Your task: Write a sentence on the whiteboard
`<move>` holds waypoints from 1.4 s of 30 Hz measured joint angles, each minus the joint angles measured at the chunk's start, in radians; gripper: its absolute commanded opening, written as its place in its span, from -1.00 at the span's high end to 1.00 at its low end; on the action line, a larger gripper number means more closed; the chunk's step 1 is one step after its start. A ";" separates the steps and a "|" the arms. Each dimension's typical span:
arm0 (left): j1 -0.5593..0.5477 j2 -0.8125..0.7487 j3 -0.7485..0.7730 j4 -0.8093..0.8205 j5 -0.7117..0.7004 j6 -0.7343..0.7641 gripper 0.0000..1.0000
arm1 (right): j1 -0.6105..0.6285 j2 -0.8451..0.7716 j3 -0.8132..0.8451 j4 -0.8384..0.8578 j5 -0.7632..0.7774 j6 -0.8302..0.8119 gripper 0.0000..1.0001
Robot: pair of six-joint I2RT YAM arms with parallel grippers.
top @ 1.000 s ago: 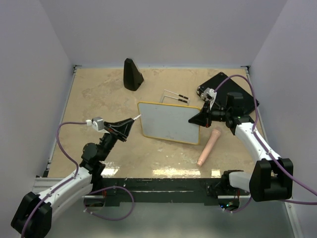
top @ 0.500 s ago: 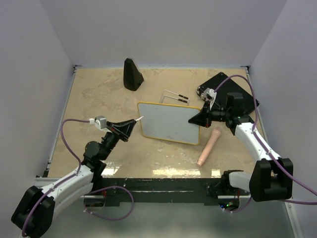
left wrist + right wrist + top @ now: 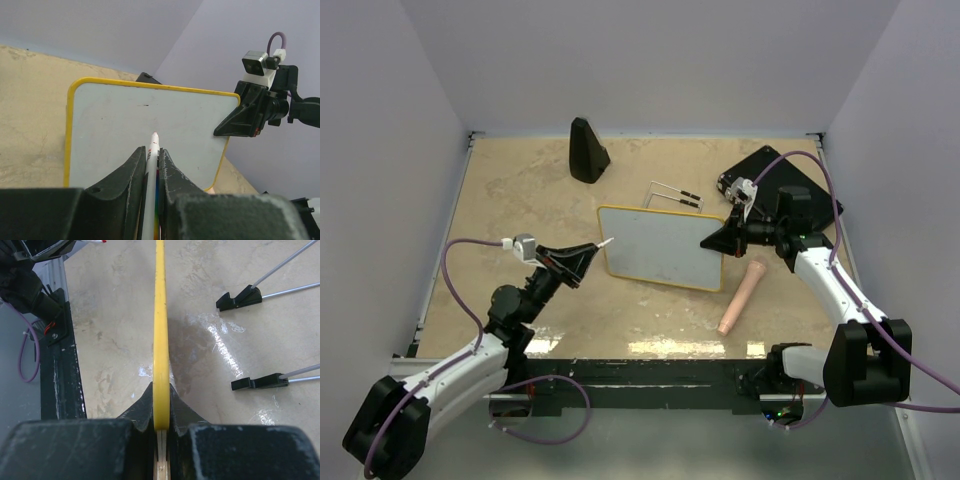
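Edging rightward, the left gripper, clenching a marker, is bringing its tip over the left edge of the whiteboard. The right gripper is clamping the board's right rim, mid-worktop. Nothing is showing on the board, and writing is probably starting next.

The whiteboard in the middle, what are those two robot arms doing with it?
The jaws of the right arm are shut on the yellow rim of the whiteboard at its right end, holding it. The jaws of the left arm are shut on a marker, its tip aimed at the board's left part; whether it touches is unclear. The board's face shows no writing yet.
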 measured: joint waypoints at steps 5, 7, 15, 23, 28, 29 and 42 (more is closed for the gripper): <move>0.000 -0.014 0.000 -0.006 0.019 -0.023 1.00 | 0.000 0.000 0.000 0.000 0.000 0.000 1.00; 0.000 -0.015 0.000 -0.010 0.027 -0.030 1.00 | 0.000 0.000 0.000 0.000 0.000 0.000 1.00; 0.000 -0.054 0.000 -0.062 0.050 -0.055 1.00 | 0.000 0.000 0.000 0.000 0.000 -0.002 1.00; 0.000 -0.116 0.000 -0.114 0.040 -0.055 1.00 | 0.000 0.000 0.000 0.000 -0.001 -0.005 1.00; 0.000 -0.066 0.000 -0.109 0.044 -0.055 1.00 | 0.000 0.000 0.000 -0.001 -0.001 -0.008 1.00; 0.000 -0.057 0.000 -0.107 0.047 -0.055 1.00 | 0.000 0.000 0.000 -0.001 0.000 -0.009 1.00; 0.000 -0.038 0.000 -0.113 0.113 -0.054 1.00 | 0.000 0.002 0.000 -0.004 -0.001 -0.023 1.00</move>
